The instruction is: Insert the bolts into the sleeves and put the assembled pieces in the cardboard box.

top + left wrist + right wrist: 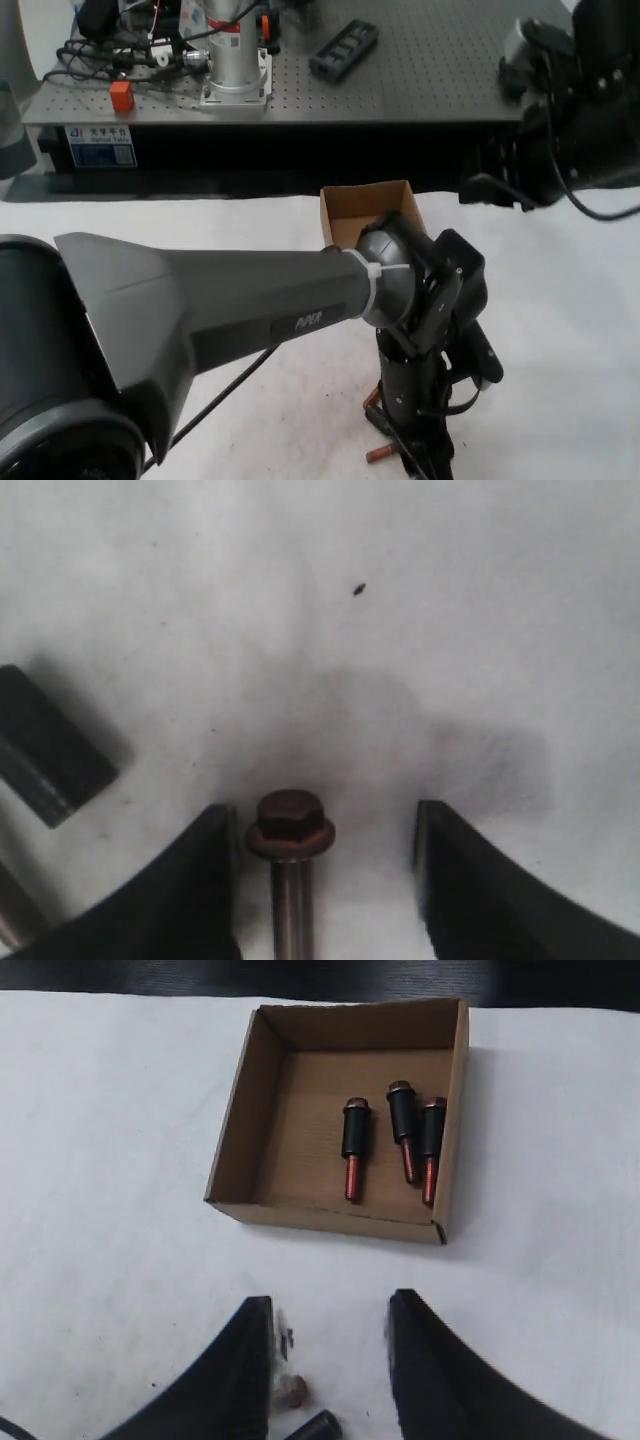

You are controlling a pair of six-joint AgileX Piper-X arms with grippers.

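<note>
The left gripper (325, 812) is spread, a bolt (291, 880) lying between its fingers, nearer one, long axis along them, head pointing outward. The right gripper (330, 1302) is also spread, the box (245, 1110) ahead of it.

Cardboard box (238, 1120) open on top, three assembled pieces (403, 1120) toward one wall, bare floor beside them.
</note>
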